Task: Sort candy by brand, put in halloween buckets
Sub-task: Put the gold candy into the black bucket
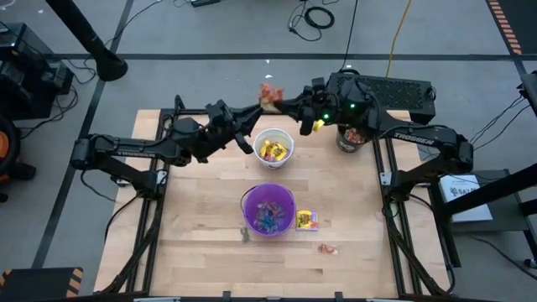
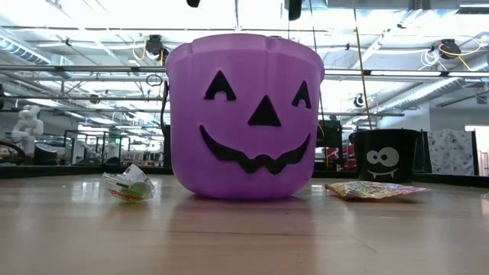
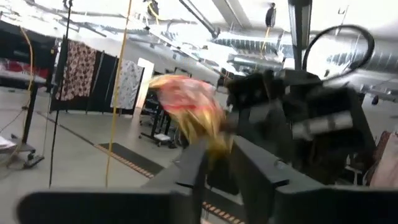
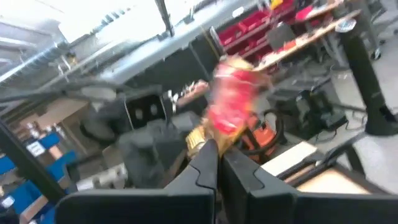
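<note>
An orange-red and yellow wrapped candy (image 1: 269,92) hangs high above the table's far edge, between my two raised grippers. My right gripper (image 4: 216,152) is shut on it. My left gripper (image 3: 217,155) comes from the table's left, open, with a fingertip on either side of the candy's yellow tail (image 3: 217,144). The white bucket (image 1: 273,147) holds yellow candy, the purple bucket (image 1: 269,210) pink and blue candy. The black bucket (image 1: 352,137) stands at the far right under my right arm. My right gripper pinches the candy's lower yellow end (image 4: 208,134) between its two fingers, coming nearly level from the table's right. The red body stands up past the fingertips, clear of everything. My left gripper: I cannot tell whether its open fingers (image 3: 193,168) touch the tail.
On the bare wood lie a yellow packet (image 1: 306,220) right of the purple bucket (image 2: 244,114), a small red sweet (image 1: 326,248) nearer the front, and a small crumpled wrapper (image 2: 128,185) at the bucket's left. A black ridged box (image 1: 394,91) sits beyond the far right corner.
</note>
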